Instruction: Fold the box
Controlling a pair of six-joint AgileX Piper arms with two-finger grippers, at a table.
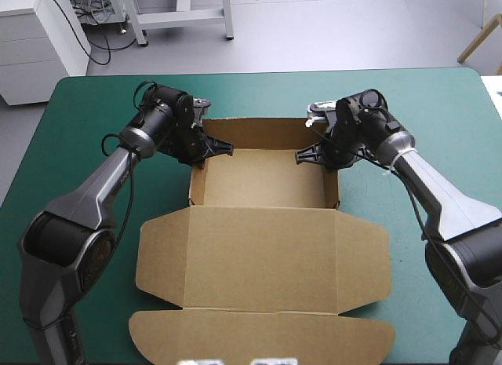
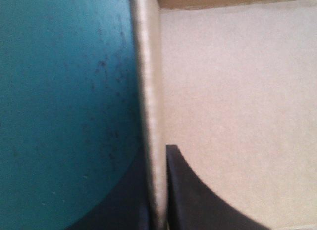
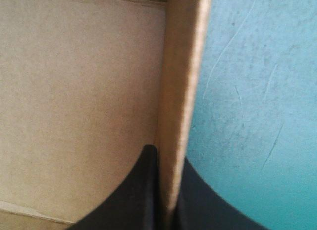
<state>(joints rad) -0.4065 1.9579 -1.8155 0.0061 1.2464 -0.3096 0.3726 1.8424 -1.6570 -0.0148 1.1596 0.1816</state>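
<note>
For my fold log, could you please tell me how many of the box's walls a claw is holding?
2. The left claw is shut on the box's left wall; the right claw is shut on its right wall.

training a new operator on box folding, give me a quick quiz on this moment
1. True or false: the box stands as an open tray, its lid flat on the teal-green cover.
2. The left gripper is: A open above the lid; B shut on the left side wall; C resting on the cover.
3. Fill in: the right gripper is ____ on the right side wall.
Key: 1 true; 2 B; 3 shut.
</note>
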